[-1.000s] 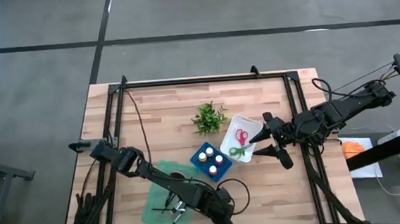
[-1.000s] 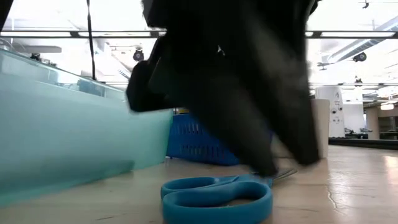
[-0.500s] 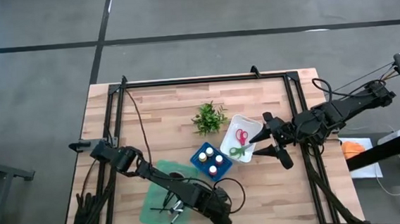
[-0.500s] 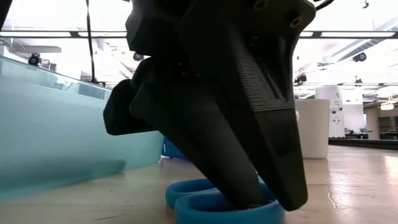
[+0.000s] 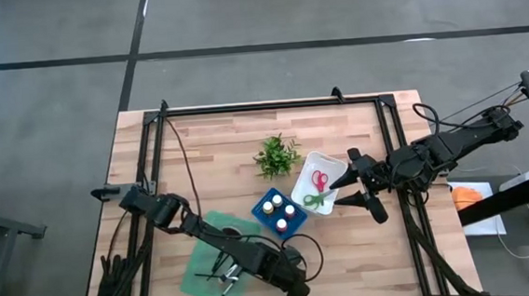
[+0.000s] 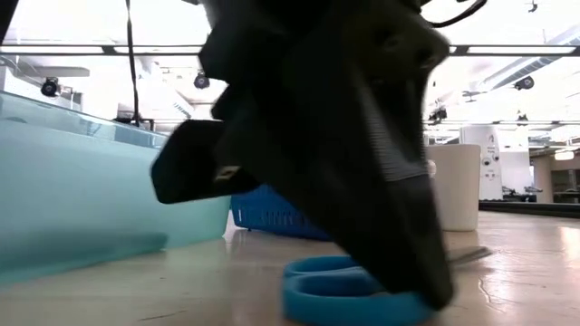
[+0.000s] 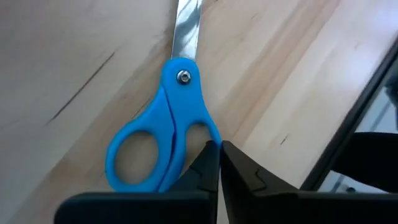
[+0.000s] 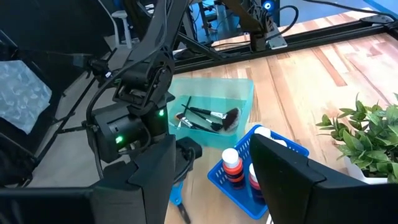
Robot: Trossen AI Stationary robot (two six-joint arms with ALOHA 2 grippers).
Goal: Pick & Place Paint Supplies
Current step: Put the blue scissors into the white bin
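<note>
Blue scissors [image 7: 168, 124] lie flat on the wooden table near its front edge, blades pointing away from my left gripper [image 7: 219, 155]. That gripper [image 6: 426, 281] stands down on their handle end, fingers shut. In the high view the arm [image 5: 296, 293] covers the scissors. My right gripper [image 5: 340, 189] hangs open and holds nothing, over the right side of the table beside the white tray [image 5: 326, 162]. My left gripper is shut at the outer rim of one finger loop [image 7: 213, 132] of the blue scissors, and its own fingertips hide the exact place of contact. The fingers slant down from above. The scissors lie flat on the table [image 6: 344, 290].
A green tray [image 5: 203, 264] with brushes [image 5: 227, 277] sits just left of my left gripper. A blue basket [image 5: 293, 225] of paint bottles [image 5: 273, 203] stands behind it. The white tray holds red scissors [image 5: 319, 179] and green scissors [image 5: 313, 201]; a plant [image 5: 276, 155] is farther back.
My left gripper has sunk onto the handle end of the blue scissors, rolled a little and shut there. The scissors have slid slightly along the table and stay flat.
</note>
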